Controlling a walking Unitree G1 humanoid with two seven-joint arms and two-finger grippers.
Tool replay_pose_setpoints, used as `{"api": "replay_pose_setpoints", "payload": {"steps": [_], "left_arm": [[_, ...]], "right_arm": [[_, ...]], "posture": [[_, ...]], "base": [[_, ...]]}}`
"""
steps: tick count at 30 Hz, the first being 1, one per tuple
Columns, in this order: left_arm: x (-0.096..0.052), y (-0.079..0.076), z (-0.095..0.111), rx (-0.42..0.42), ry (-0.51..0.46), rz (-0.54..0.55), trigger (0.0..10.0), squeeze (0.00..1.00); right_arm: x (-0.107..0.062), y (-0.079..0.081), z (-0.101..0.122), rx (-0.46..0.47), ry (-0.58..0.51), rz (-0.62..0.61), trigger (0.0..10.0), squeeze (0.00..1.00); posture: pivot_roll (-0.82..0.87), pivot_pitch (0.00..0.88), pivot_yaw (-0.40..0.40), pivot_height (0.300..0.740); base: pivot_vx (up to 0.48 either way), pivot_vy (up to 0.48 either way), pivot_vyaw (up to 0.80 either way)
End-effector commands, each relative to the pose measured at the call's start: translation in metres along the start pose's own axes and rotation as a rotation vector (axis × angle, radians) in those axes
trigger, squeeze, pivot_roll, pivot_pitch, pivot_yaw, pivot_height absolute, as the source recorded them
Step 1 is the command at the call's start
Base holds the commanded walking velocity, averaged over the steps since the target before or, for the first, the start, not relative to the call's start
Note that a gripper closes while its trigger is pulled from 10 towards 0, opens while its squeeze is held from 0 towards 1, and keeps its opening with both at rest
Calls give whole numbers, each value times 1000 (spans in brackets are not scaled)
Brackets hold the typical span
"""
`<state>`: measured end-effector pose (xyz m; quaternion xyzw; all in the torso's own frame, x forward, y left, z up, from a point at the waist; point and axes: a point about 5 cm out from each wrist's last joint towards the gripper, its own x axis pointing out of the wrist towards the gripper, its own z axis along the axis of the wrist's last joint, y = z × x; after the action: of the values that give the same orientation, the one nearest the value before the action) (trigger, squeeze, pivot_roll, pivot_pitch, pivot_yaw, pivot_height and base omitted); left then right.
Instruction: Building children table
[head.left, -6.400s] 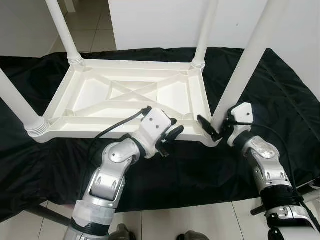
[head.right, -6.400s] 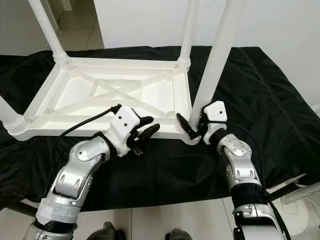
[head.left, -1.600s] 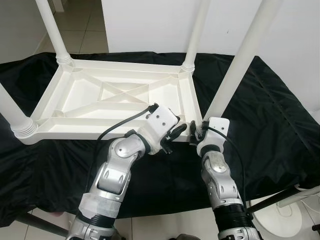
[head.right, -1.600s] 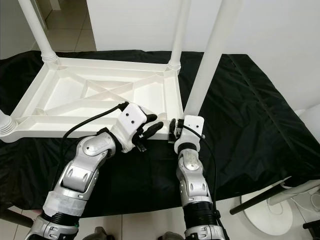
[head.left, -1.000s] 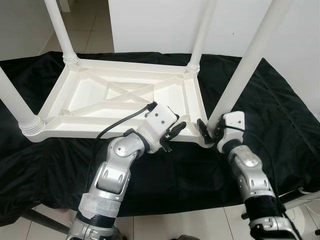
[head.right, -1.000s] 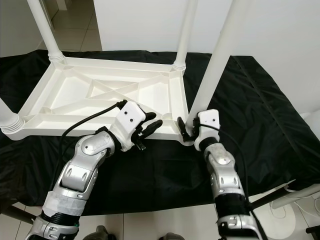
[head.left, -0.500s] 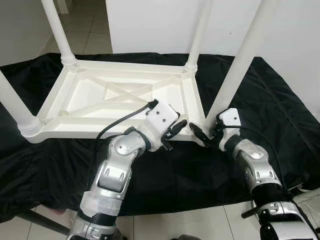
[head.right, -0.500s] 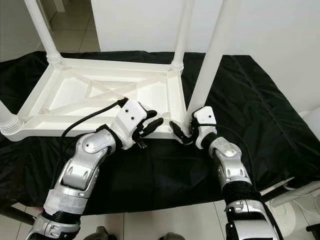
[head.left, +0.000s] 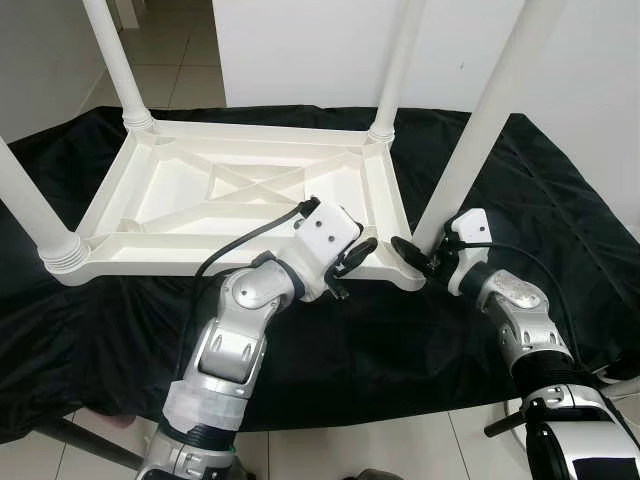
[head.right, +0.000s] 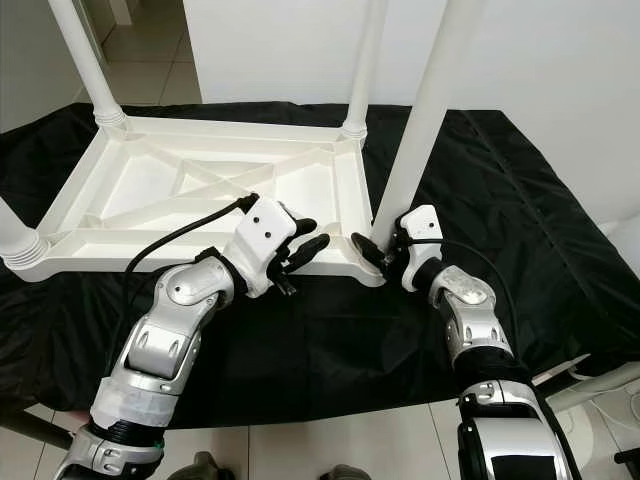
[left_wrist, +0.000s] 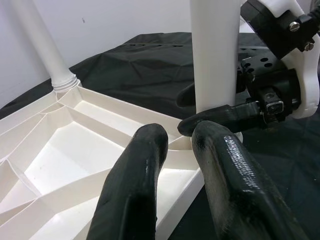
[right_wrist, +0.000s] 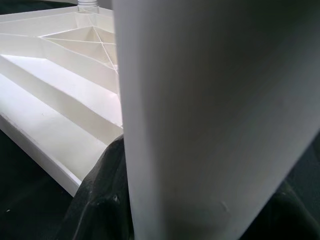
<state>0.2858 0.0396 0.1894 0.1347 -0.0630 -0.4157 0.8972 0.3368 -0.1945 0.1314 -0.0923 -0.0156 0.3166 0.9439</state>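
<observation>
Upside-down white children's table (head.left: 250, 195) lying on the black cloth (head.left: 560, 190), four legs up. Right gripper (head.left: 412, 252) clamped around the base of the near-right leg (head.left: 478, 130), fingers seemingly closed on it, though the wrist view is too close to be sure. Right forearm swung further out to the robot's right than half a second ago. Left gripper (head.left: 352, 262) unmoved at the table's near rim, fingers (left_wrist: 145, 175) slightly parted, holding nothing.

We see a black cloth (head.left: 560, 190) draped over the supporting surface, reaching every edge. On it lies the white table top (head.left: 240, 200) upside down, four legs pointing up.
</observation>
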Motion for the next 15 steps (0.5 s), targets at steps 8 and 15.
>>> {"api": "replay_pose_setpoints", "payload": {"steps": [8, 15], "left_arm": [[-1, 6, 1, -10, 6, 144, 10000, 0], [-1, 5, 1, -15, 8, 143, 10000, 0]], "right_arm": [[5, 12, -16, 71, 44, -119, 10000, 0], [9, 13, -16, 154, 59, -288, 10000, 0]], "posture": [[-47, 14, -16, 740], [-48, 18, -22, 740]], "base": [[0, 0, 0], [0, 0, 0]]}}
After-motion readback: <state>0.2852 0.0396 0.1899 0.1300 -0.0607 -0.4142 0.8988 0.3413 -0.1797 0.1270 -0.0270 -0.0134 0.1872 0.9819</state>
